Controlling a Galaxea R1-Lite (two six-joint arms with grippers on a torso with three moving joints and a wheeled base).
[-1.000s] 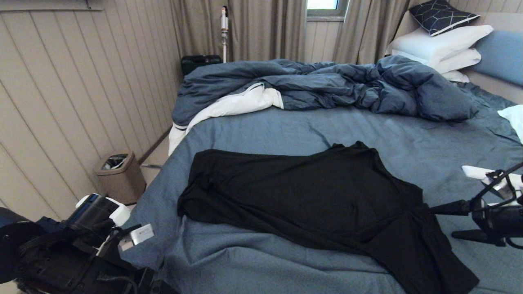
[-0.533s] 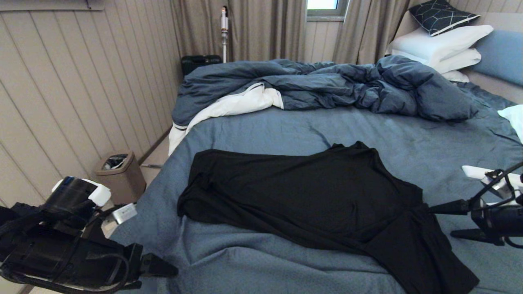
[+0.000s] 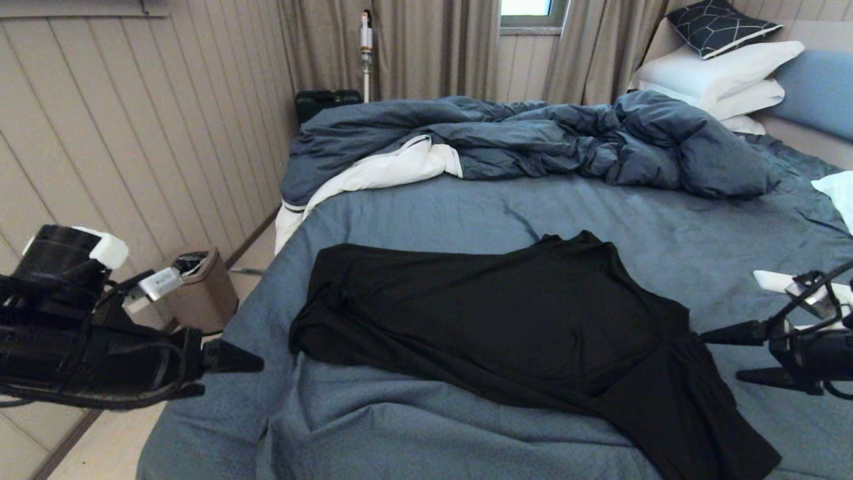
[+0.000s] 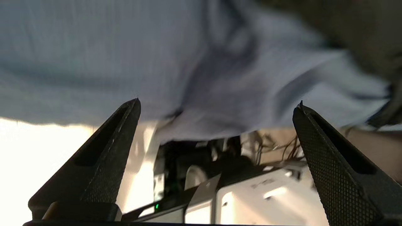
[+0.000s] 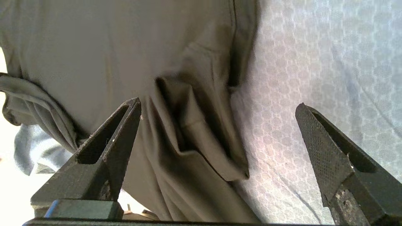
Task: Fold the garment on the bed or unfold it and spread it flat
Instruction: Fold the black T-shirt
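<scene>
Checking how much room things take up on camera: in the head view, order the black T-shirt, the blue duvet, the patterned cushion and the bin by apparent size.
1. Black T-shirt, nearest, so flattered
2. Blue duvet, close to it
3. Patterned cushion and bin: too alike to rank

Plain black garment (image 3: 506,320) on the slate-blue sheet of the bed (image 3: 413,220); dark blue duvet (image 3: 533,137) (white lining showing at the far left corner), white pillows (image 3: 720,73), dark cushion (image 3: 720,25) with pale geometric lines
</scene>
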